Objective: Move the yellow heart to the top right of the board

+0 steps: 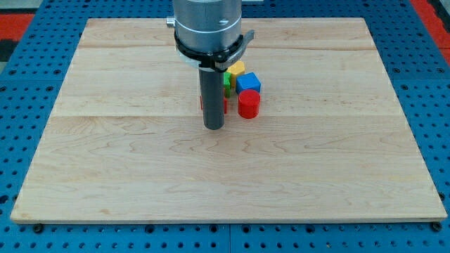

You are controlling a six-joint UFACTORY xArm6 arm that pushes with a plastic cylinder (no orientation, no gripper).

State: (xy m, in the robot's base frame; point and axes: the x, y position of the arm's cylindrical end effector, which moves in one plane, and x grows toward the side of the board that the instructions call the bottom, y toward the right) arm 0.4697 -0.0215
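A yellow block (236, 69), probably the yellow heart, sits in a tight cluster near the board's middle, partly hidden by the arm. With it are a blue cube (248, 83), a red cylinder (249, 104), a green block (227, 81) and a red block (224, 102) mostly hidden behind the rod. My tip (214, 127) rests on the board just below and to the left of the cluster, next to the hidden red block. The yellow block is above and to the right of my tip.
The wooden board (105, 161) lies on a blue perforated table (21, 63). The arm's grey body (207, 24) hangs over the board's top middle and hides part of the cluster.
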